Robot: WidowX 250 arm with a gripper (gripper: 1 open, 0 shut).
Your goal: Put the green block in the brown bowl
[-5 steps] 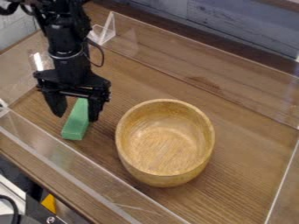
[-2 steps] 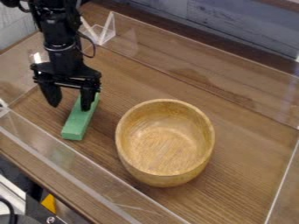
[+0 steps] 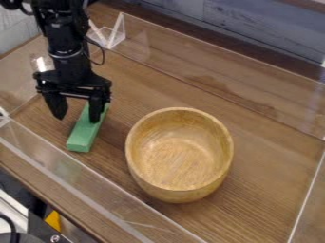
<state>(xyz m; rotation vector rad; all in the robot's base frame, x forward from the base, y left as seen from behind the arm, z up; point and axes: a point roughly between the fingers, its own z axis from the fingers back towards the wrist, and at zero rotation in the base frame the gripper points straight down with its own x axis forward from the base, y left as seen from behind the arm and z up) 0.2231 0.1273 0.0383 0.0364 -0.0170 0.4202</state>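
The green block (image 3: 86, 133) lies flat on the wooden table, left of the brown bowl (image 3: 181, 154), with its long side running from near left to far right. My gripper (image 3: 75, 109) hangs open right over the block's far end, the right black finger at it and the left one off to its left. Whether the fingertips touch the block I cannot tell. Nothing is held. The bowl is upright with nothing inside.
A clear plastic wall (image 3: 76, 190) fences the table (image 3: 241, 95) along the front and sides. A small clear stand (image 3: 112, 33) sits at the back left behind the arm. Bare wood stretches behind and right of the bowl.
The gripper has shifted left and slightly back along the block, from about its middle to its far end, staying open. The block and bowl have not moved.
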